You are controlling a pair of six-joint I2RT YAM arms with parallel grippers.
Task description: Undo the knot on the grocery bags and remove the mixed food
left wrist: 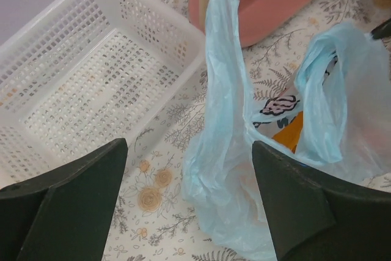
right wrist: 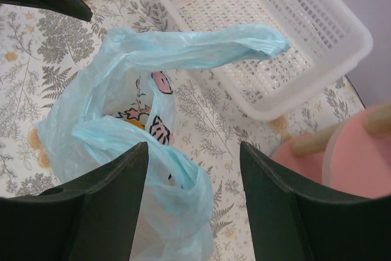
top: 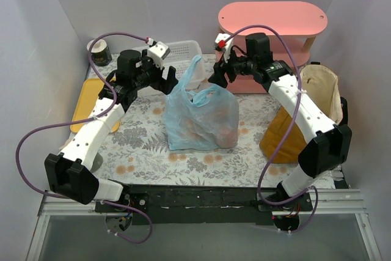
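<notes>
The pale blue plastic bag (top: 201,120) stands mid-table with its mouth open and its two handles apart. One handle (top: 194,68) sticks straight up. Inside, a colourful snack packet (left wrist: 282,113) (right wrist: 148,109) shows, and orange shapes show through the plastic (top: 214,131). My left gripper (top: 169,81) (left wrist: 189,151) hangs open at the bag's upper left, with nothing between its fingers. At the upper right, my right gripper (top: 219,76) (right wrist: 194,148) is open above the other handle loop (right wrist: 177,181). The mustard tote (top: 287,136) with cream lining stands at the right, behind my right arm.
A white perforated basket (top: 183,53) (left wrist: 91,71) (right wrist: 275,29) sits behind the bag. A pink stool (top: 272,19) stands at the back right. At the left lies a yellow board (top: 84,99), and a dark cup with a white rim (top: 99,52) is in the back left corner. Walls close in both sides.
</notes>
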